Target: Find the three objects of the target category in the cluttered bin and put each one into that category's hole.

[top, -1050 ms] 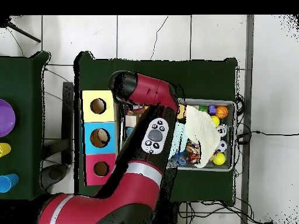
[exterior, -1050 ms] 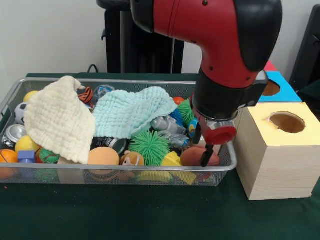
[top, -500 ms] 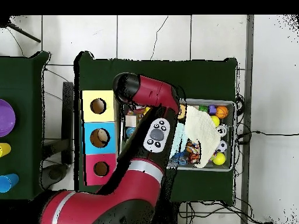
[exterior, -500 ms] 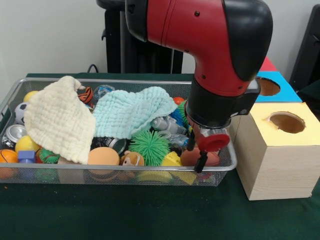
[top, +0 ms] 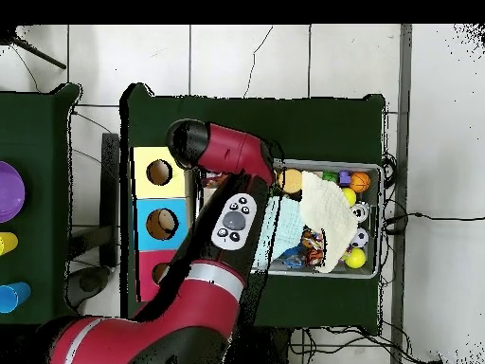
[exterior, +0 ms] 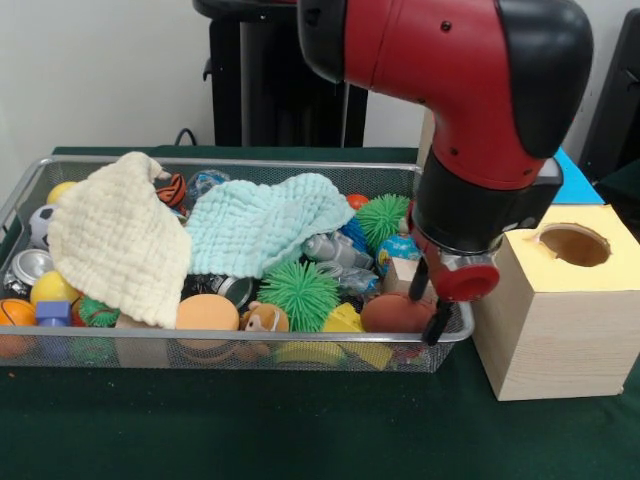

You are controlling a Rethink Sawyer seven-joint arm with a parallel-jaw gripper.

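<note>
Fig. Front and overhead views, one moment of the bin search. The arm (exterior: pixel 470 120) came down at the right of the front view, so the claw (exterior: pixel 430 305) hung over the right end of the wire bin (exterior: pixel 230 342), just beside the yellow box (exterior: pixel 550 330). We judged this spot handy, since it lay between the clutter and the yellow box's hole (exterior: pixel 572 243). The claw was level w/ a wooden block (exterior: pixel 403 275) and a brown dome (exterior: pixel 392 314). Whether it touched either, we could not tell. But we could tell that the claw was wide open and not holding sth.: both fingers showed below the red wrist.

The target category was not marked anywhere, so we could not name the three wanted items. All candidates seen lay in the bin, e.g. a green spiky ball (exterior: pixel 298 290). None sat on a box or at a hole.

Hidden or unclear:
- A cream cloth (exterior: pixel 115 240) and a pale blue cloth (exterior: pixel 262 225) lay draped over the clutter at centre-left, and what was under them was unseen.
- In the overhead view the arm crossed the bin's left part and covered the claw altogether.
- The blue box (top: pixel 161 224) was nearly all behind the arm in the front view.
- The pink box (top: pixel 151 275), lower left overhead, was partly under the arm.
</note>
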